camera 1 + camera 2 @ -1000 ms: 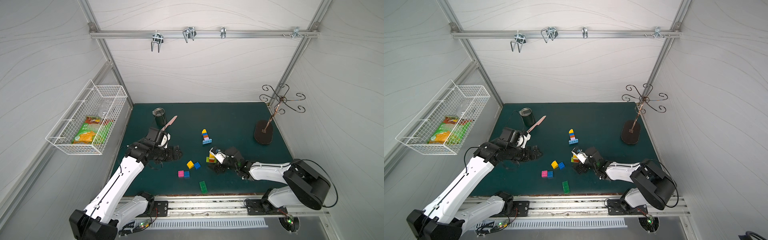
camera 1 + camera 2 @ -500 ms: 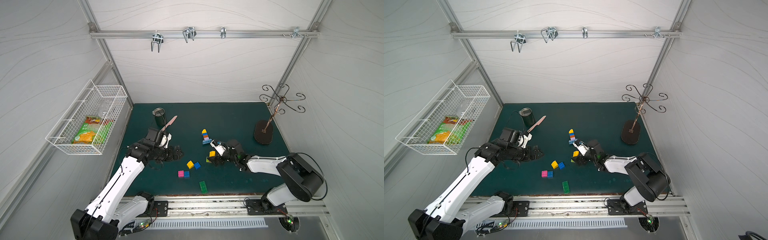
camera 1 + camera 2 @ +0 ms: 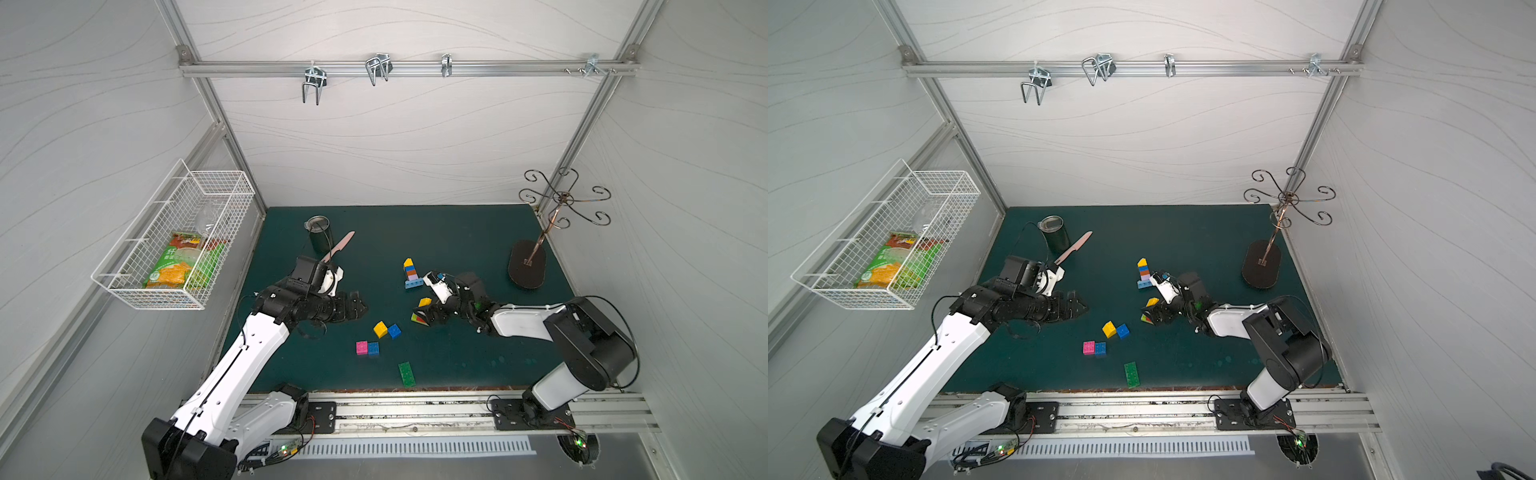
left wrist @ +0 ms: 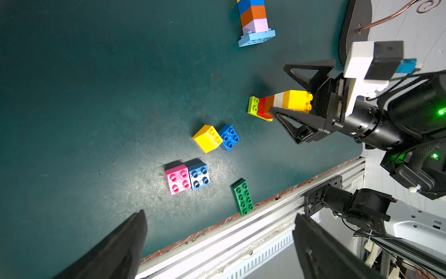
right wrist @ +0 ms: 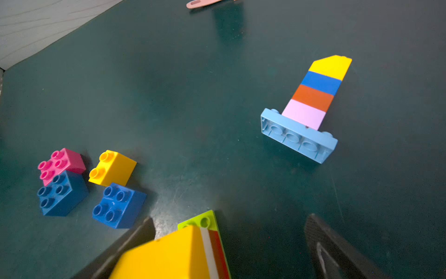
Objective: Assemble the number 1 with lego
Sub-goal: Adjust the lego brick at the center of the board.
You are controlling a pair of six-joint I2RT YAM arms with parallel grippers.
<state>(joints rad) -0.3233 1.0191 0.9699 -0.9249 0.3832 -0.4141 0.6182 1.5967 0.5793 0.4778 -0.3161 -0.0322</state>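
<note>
A finished lego stack (image 3: 410, 273) lies flat on the green mat: yellow slope, blue, orange and lilac on a light blue base (image 5: 299, 135). My right gripper (image 3: 428, 309) is open around a second stack (image 4: 282, 103) of lime base, red, orange, white and yellow top. This stack leans toward the wrist, and one finger (image 5: 135, 236) touches the yellow brick (image 5: 166, 256). Loose lego lies to its left: a yellow brick (image 3: 380, 329), a blue brick (image 3: 394, 331), a pink brick (image 3: 362, 348) beside another blue one (image 3: 373, 349), and a long green brick (image 3: 407, 374). My left gripper (image 3: 357, 307) is open and holds nothing.
A dark can (image 3: 318, 235) and a pink knife (image 3: 338, 249) lie at the back left. A metal hook stand (image 3: 528, 270) rises at the right. A wire basket (image 3: 174, 237) hangs on the left wall. The green brick lies close to the mat's front edge (image 4: 265, 203).
My right wrist has shifted slightly away from the front edge around the lime-based stack, and its arm has swung in. The jaws stay wide. The left arm has not moved.
</note>
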